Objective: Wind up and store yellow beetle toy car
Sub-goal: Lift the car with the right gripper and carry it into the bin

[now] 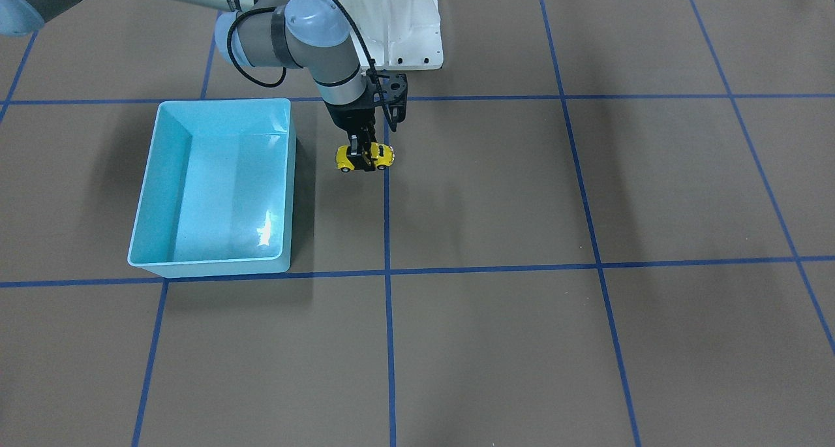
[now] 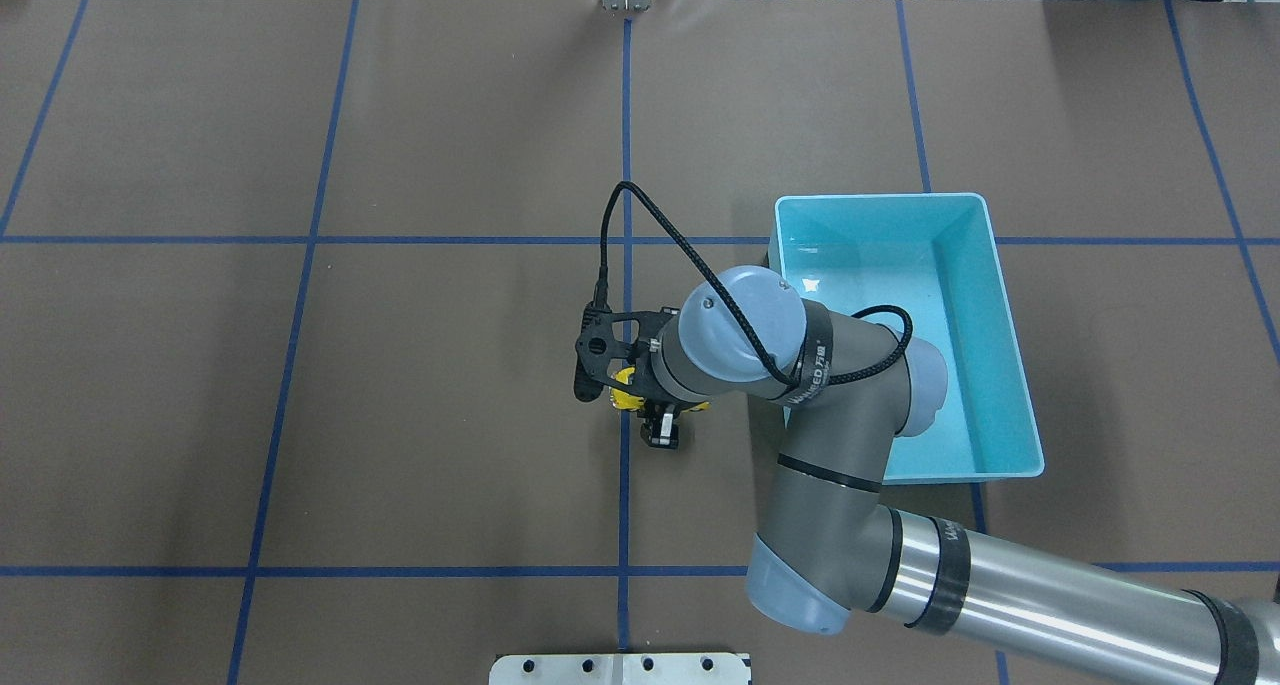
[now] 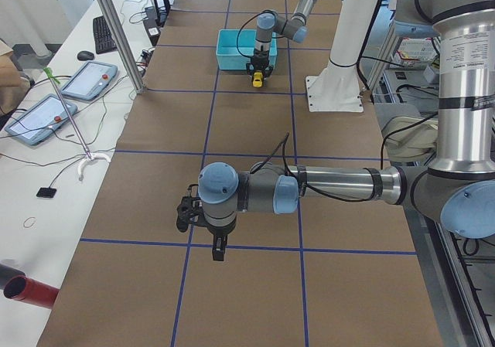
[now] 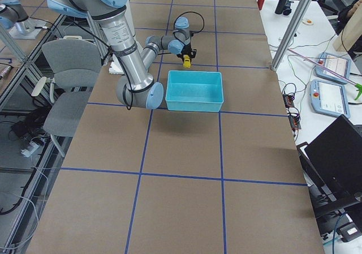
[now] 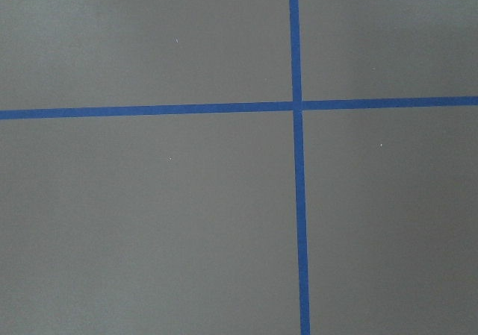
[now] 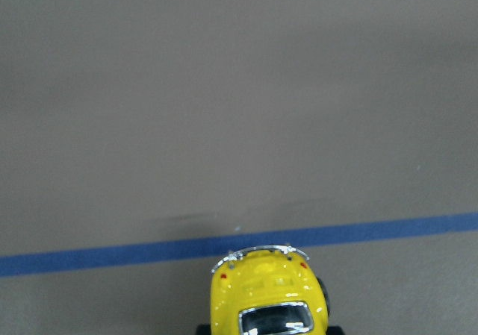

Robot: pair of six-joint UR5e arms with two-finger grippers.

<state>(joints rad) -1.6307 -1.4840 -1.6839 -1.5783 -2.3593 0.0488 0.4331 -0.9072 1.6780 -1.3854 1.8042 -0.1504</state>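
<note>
The yellow beetle toy car (image 1: 381, 154) is held just above the blue centre tape line, just beside the turquoise bin (image 1: 163, 173). My right gripper (image 1: 363, 153) points straight down and is shut on the car's middle, one finger on each side. The right wrist view shows the car's yellow roof and dark window (image 6: 265, 290) at its bottom edge, over the tape line. The wheels are off the table. My left gripper (image 3: 219, 253) hangs low over the table far from the car; I cannot tell whether it is open or shut.
The turquoise bin (image 2: 1010, 315) holds nothing and lies partly under my right forearm in the overhead view. The white robot base (image 1: 391, 23) stands behind the car. The brown table mat (image 5: 149, 201) carries a blue tape grid.
</note>
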